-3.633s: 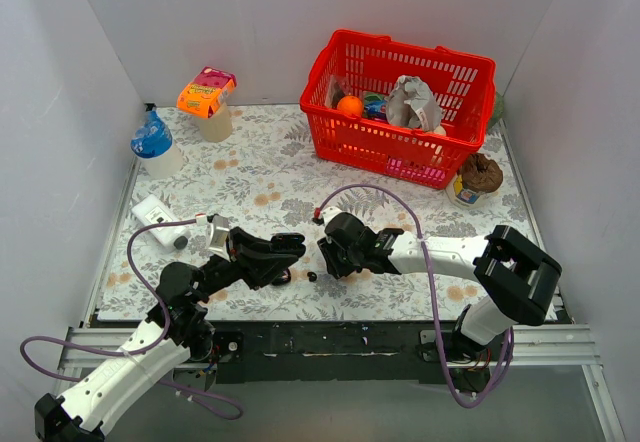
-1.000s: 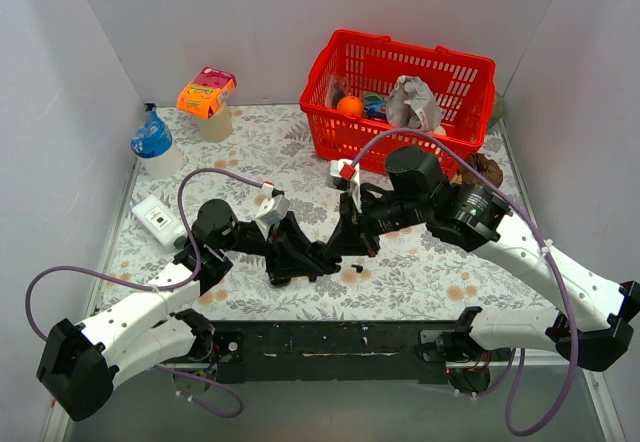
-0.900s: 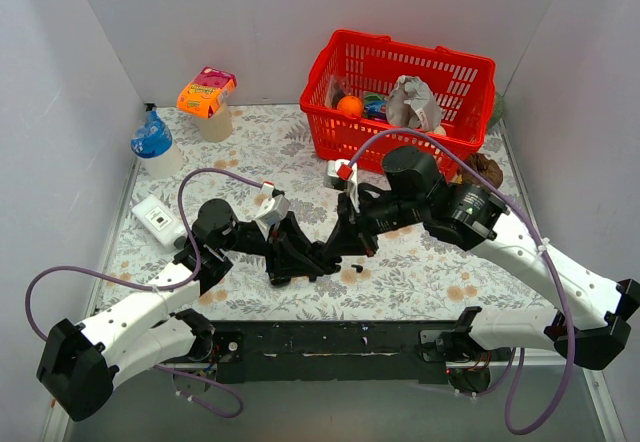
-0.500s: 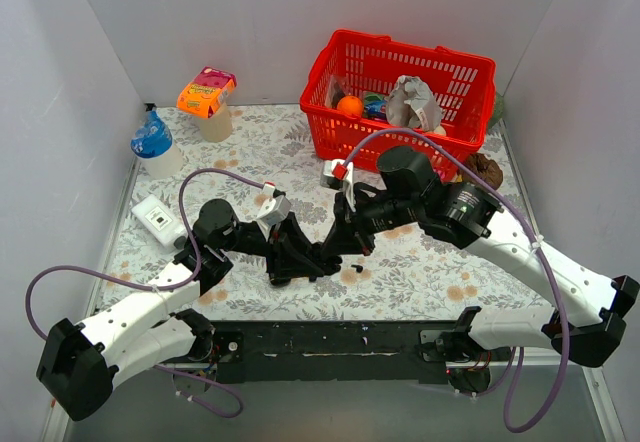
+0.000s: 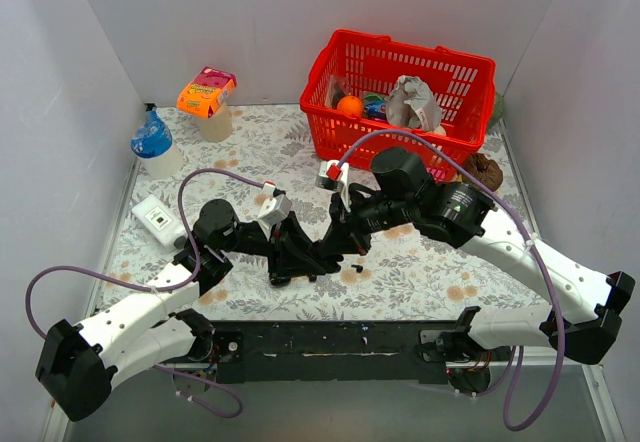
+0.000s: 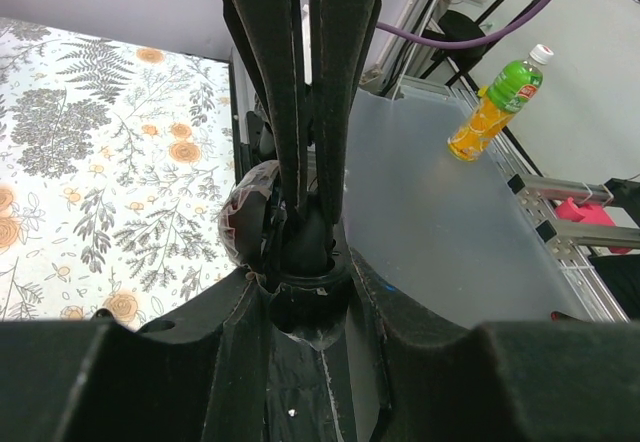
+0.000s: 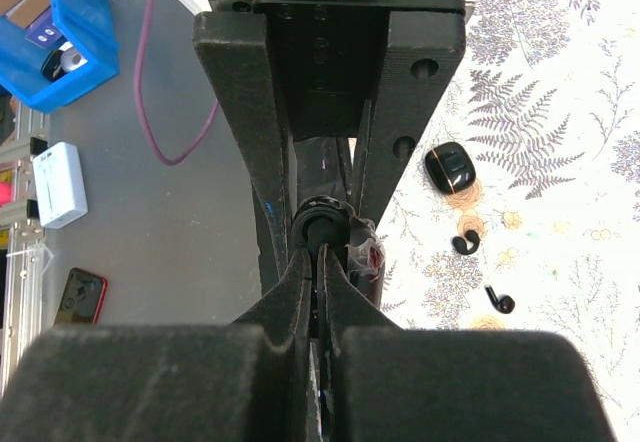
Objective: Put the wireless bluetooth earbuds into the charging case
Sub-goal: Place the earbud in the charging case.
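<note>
My left gripper (image 5: 298, 254) is shut on a black round piece with clear film (image 6: 248, 214) clinging to it, held above the table's front middle. My right gripper (image 5: 340, 246) comes in from the opposite side. Its fingers (image 6: 335, 112) are pinched together, the tips at the round piece's mouth on a small black rounded bit (image 6: 306, 240) that looks like an earbud. In the right wrist view the round piece sits right at the right gripper's tips (image 7: 322, 254). Two earbuds (image 7: 465, 244) (image 7: 500, 302) lie on the cloth beside a black oval piece (image 7: 448, 167).
A red basket (image 5: 470, 67) of items stands at the back right, with a brown-topped cup (image 5: 478, 177) beside it. A blue-capped bottle (image 5: 155, 147), an orange-lidded cup (image 5: 208, 97) and a white box (image 5: 160, 219) stand on the left. White walls enclose the floral cloth (image 5: 260, 152).
Since 3.6 s ago the right gripper has lifted off the cloth and met the left one tip to tip. Over the last second the right arm has crept slightly left; the left arm is still.
</note>
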`<state>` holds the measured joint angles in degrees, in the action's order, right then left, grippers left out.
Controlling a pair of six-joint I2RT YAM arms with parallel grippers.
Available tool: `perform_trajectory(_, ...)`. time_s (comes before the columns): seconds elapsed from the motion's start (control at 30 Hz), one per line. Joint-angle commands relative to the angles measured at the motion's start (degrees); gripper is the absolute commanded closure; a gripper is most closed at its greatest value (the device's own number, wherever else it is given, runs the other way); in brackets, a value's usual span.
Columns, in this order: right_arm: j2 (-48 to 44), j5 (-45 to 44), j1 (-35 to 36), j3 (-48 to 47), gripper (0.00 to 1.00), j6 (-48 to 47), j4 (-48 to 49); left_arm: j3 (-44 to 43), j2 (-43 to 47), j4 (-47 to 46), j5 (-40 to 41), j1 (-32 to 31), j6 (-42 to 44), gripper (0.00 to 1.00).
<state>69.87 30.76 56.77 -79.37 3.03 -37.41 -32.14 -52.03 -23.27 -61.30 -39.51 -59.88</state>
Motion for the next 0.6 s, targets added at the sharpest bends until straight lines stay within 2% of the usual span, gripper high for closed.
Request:
perform_trajectory(0.0, 0.3, -2.6, 0.4, -1.0, 0.99, -1.0, -1.1, -3.0, 1.8, 0.2, 0.9, -0.3, 1.9, 1.00)
perform_trajectory(0.17, 0.4, -2.6, 0.5, -0.5, 0.99, -1.1, -2.1, -3.2, 1.8, 0.0, 1.4, -0.3, 1.8, 1.00)
perform_trajectory(0.2, 0.4, -3.1, 0.4, -0.5, 0.94, -0.7, -2.1, -3.2, 1.7, 0.0, 1.4, -0.4, 1.7, 1.00)
perform_trajectory(0.23, 0.2, -3.3, 0.4, -0.5, 0.84, -0.2, -1.9, -3.2, 1.6, 0.0, 1.5, -0.4, 1.7, 1.00)
perform_trajectory(0.33, -0.3, -4.2, 0.4, -1.4, 0.69, 0.7, -0.6, -3.1, 1.4, 0.1, 1.6, -0.4, 1.9, 1.00)
perform_trajectory(0.43, -0.4, -5.4, 0.1, -4.4, 0.63, 0.9, -0.5, -2.4, 1.5, 0.9, 2.1, -0.4, 2.5, 1.00)
perform_trajectory(0.57, -1.2, -5.6, -2.0, -9.7, 0.59, 1.5, -1.3, -1.3, 1.8, 2.0, 3.5, -0.4, 3.5, 1.00)
